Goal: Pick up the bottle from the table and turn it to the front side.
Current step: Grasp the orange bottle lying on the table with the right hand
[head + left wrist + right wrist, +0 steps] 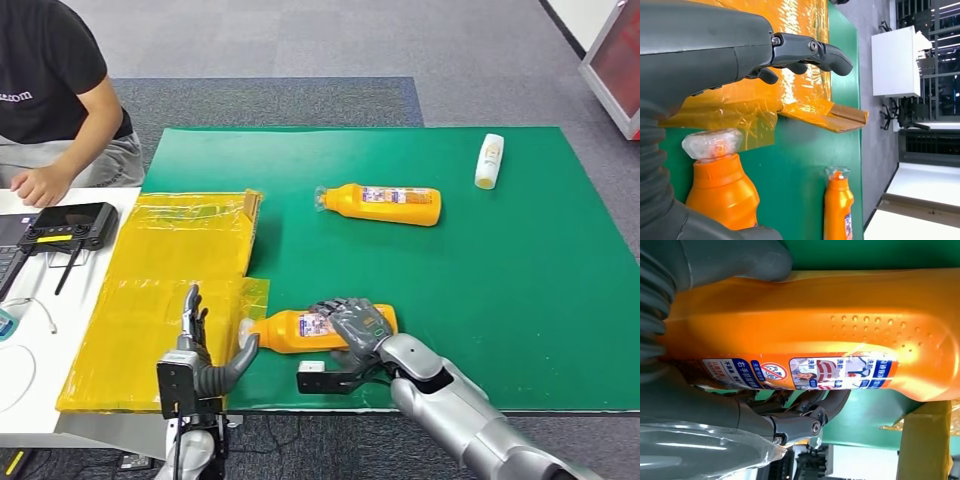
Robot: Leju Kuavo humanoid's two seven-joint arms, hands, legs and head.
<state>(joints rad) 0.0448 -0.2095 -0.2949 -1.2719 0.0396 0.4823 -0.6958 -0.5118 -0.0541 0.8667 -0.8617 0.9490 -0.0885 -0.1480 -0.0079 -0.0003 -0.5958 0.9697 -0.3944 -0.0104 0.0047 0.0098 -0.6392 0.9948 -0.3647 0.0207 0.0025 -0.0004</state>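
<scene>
Bottle [317, 329] lies on its side at the desk's [490, 300] near edge, right hand [361, 328] fingers wrapped round its body; left hand [198, 345] open beside the cap. Probably rigid, glossy plastic (likely slippery), best gripped mid-body.

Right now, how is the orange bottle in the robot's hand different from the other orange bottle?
The near orange bottle is wrapped by the right hand at the mat's front edge; the far orange bottle lies untouched mid-mat. The left hand hovers by the near one's cap. Both lie sideways, caps pointing left.
</scene>
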